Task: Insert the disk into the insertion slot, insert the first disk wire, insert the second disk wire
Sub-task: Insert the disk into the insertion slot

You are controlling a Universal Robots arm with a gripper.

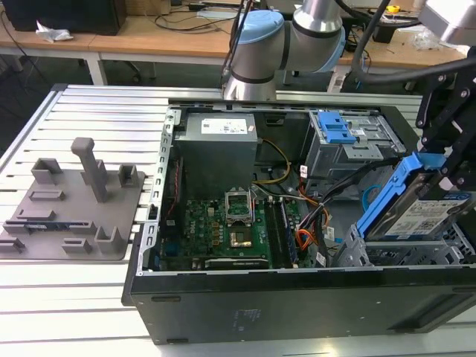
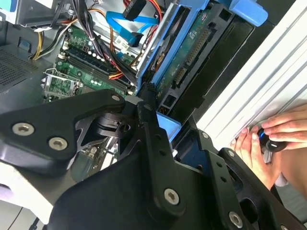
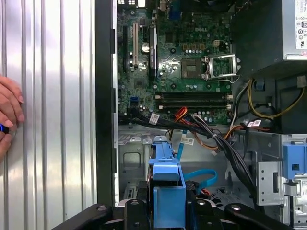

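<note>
The disk (image 1: 425,212), a white-labelled drive in a bright blue carrier, hangs tilted, its low end over the insertion slot (image 1: 394,253), a low perforated grey cage at the case's front on the exterior view's right. My gripper (image 1: 444,165) holds the carrier's raised end. The first wrist view has the carrier (image 3: 165,184) between my black fingers (image 3: 132,211). In the second wrist view the disk's connector edge (image 2: 189,55) shows past a finger (image 2: 148,120). The red-orange first disk wire (image 3: 199,139) and the looping light blue second disk wire (image 3: 201,176) lie loose inside the case.
A taller grey bay with a blue latch (image 1: 338,134) stands behind the cage. The motherboard (image 1: 230,230) and power supply (image 1: 219,130) take up the case's left half in the exterior view. A grey fixture block (image 1: 74,204) sits on the slatted table. A person's hand (image 2: 271,139) rests beside the case.
</note>
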